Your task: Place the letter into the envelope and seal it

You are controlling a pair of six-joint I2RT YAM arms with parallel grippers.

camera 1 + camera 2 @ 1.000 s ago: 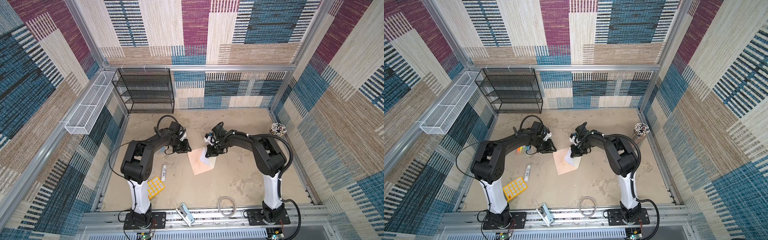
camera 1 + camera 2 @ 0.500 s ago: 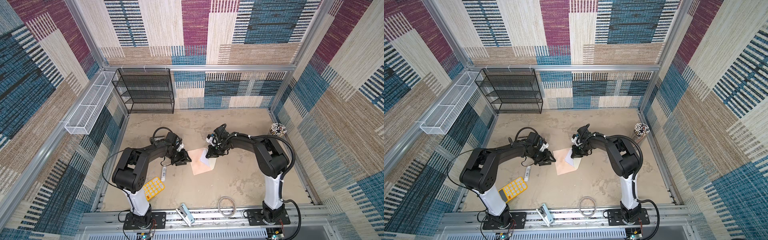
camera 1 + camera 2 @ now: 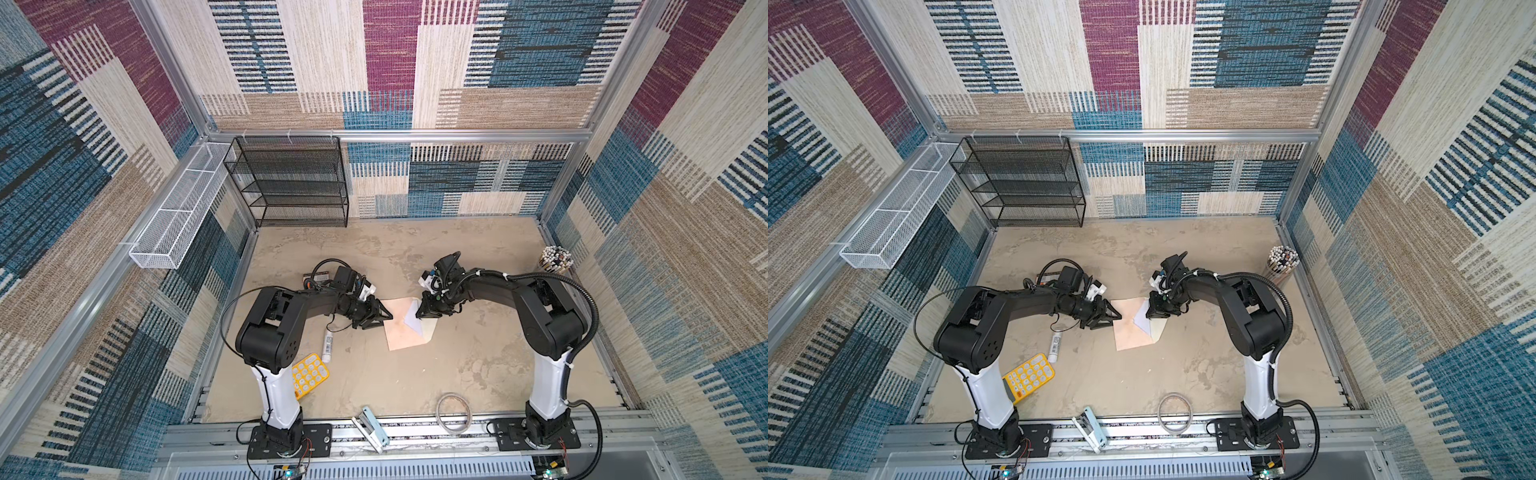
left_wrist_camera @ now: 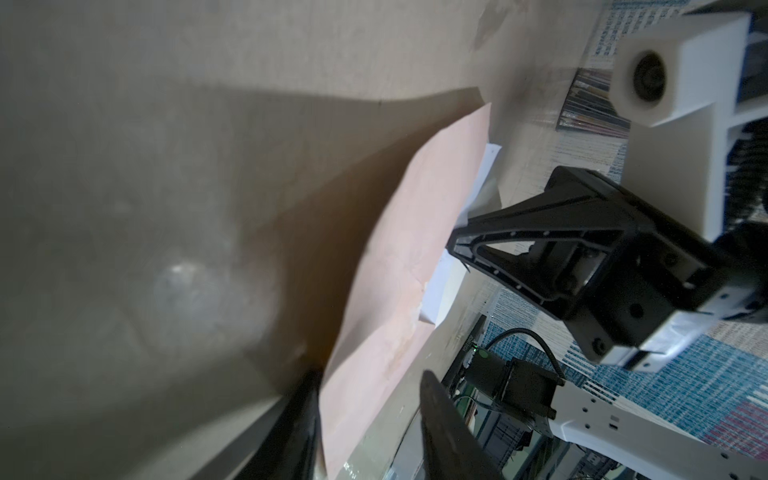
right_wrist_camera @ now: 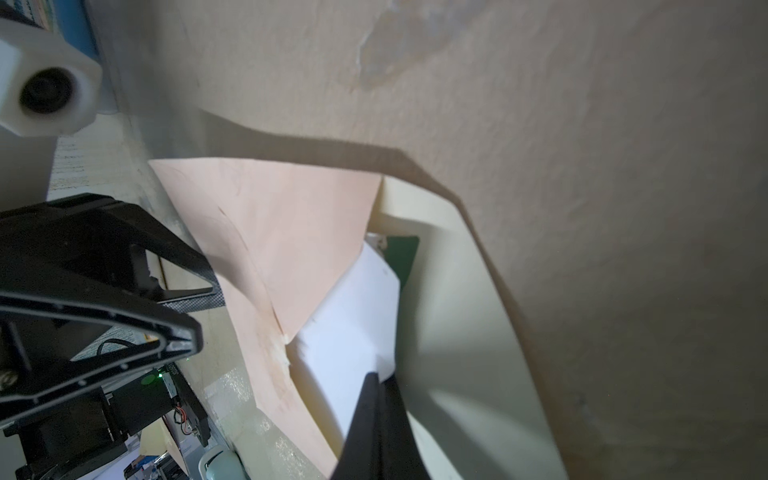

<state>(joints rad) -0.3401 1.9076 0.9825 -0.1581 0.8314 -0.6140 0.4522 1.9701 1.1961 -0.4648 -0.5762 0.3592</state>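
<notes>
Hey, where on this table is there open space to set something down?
Free: the back, between the black shelf and the pencil cup, and front right between the envelope, the ring and the right arm's base. Crowded: the middle, where the left tool and right tool, gripping the letter, meet at the envelope, and the left, with tube and calculator.

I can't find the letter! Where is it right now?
In both top views the letter lies mid-table, partly tucked into the envelope, with the right gripper shut on its outer end.
</notes>
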